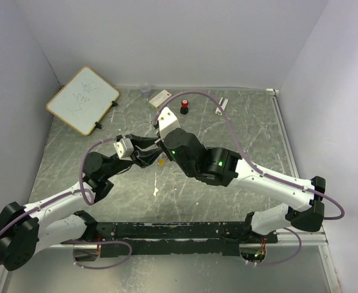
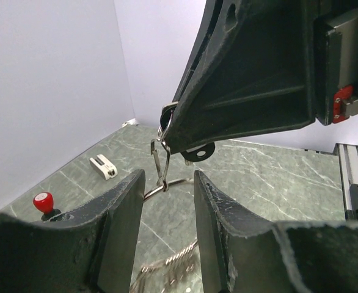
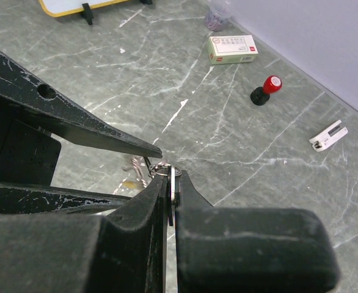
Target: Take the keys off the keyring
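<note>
Keys (image 2: 174, 261) hung in a bunch above the middle of the table (image 1: 228, 183), held up on the keyring (image 2: 179, 180) between the two grippers. Both arms reached in from the near edge, the left arm (image 1: 51, 210) from the left and the right arm (image 1: 270, 180) from the right, and their tips met over the marbled green top. A whiteboard (image 1: 82, 99) sat at the far left corner. The left gripper (image 2: 168, 183) had its jaws part-way apart and still closing around the keyring, with the silvery keys dangling below. The right gripper (image 3: 171, 180) sat just above it, its jaws pressed tight together on what looked like one of the keys, a black head (image 2: 197, 152) showing just under its tip. Near the far wall, well apart from the grippers, lay a box (image 3: 231, 49) with a clear cup (image 3: 219, 15) just behind it, then a red-topped knob (image 3: 266, 88) standing upright and a white clip (image 3: 328, 135). A yellow head (image 1: 160, 162) showed just below the meeting fingers
</note>
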Robot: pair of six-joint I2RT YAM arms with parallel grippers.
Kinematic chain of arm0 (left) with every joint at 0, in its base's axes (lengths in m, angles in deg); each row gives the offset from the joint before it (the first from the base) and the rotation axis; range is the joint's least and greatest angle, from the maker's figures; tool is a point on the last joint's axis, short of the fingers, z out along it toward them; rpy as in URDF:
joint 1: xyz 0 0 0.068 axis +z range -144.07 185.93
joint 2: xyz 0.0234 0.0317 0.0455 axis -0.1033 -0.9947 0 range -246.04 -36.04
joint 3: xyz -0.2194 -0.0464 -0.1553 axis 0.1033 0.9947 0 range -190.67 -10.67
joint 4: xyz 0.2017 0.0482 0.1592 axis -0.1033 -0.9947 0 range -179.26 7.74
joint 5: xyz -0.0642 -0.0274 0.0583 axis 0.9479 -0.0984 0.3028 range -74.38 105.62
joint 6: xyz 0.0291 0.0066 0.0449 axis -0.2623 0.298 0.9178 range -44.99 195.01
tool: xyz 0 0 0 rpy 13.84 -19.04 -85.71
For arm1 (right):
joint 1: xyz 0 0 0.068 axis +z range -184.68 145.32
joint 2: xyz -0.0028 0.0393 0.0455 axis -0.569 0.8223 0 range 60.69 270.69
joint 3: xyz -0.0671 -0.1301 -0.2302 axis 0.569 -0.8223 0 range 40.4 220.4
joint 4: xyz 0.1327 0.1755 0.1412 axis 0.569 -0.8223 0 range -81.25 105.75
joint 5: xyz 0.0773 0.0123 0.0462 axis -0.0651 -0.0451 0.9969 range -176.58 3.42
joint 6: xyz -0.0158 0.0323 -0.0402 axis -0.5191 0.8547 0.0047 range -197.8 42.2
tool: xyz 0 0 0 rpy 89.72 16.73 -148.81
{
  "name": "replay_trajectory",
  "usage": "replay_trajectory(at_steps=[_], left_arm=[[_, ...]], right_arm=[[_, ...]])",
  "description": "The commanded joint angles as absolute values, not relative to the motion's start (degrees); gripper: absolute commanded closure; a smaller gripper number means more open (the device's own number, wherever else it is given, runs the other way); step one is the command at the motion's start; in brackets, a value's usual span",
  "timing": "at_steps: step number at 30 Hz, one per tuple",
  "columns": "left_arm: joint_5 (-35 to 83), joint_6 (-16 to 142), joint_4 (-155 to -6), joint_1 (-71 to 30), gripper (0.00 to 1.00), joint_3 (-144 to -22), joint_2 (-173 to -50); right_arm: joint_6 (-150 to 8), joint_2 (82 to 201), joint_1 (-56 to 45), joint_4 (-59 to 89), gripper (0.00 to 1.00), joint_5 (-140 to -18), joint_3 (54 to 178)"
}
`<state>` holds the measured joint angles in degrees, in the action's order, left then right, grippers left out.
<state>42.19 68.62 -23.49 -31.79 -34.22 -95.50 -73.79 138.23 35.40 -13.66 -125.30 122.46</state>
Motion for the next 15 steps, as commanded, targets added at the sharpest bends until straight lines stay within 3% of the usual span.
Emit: replay_trajectory(at_steps=[1,15], left_arm=[[42.8,68.0,-19.7,-32.1,0.52,-34.7,-96.0],[44.5,68.4,-20.1,-32.1,0.59,-34.7,-96.1]], right_arm=[[-74.4,138.2,35.9,-11.4,1.00,-125.3,123.4],[-74.8,138.3,36.2,-10.5,1.00,-125.2,123.1]])
